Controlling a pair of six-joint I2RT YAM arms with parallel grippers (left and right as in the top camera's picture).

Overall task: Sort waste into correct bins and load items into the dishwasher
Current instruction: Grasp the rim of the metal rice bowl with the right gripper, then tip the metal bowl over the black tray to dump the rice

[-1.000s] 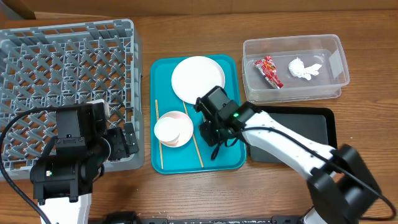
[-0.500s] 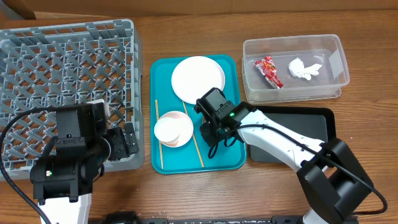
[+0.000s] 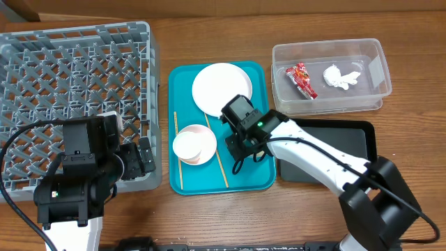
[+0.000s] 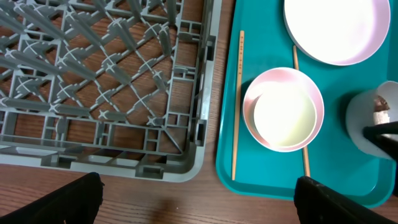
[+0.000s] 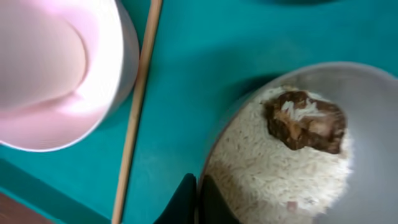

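My right gripper [image 3: 240, 145] is shut on the rim of the pale grey-green cup [image 5: 367, 124], over the teal tray [image 3: 258, 77]. The jaws pinch the rim in the right wrist view [image 5: 198, 190]. The cup holds white rice [image 5: 267, 168] and a brown food lump [image 5: 305, 118]. The pink bowl [image 3: 194, 145] sits to its left between two chopsticks [image 3: 177, 150] [image 3: 220, 164]. The white plate [image 3: 221, 88] lies at the tray's far end. My left gripper [image 4: 199, 202] is open and empty above the grey rack near its right edge. The cup is in my right gripper.
The clear tub [image 3: 327, 49] at the far right holds the red wrapper [image 3: 301, 79] and white tissue [image 3: 340, 76]. The black tray [image 3: 352, 146] lies in front of it, right of the teal tray. My right arm crosses over the black tray's left end.
My right gripper has shifted slightly away and to the right with the cup's rim in its jaws. My left arm has not moved.
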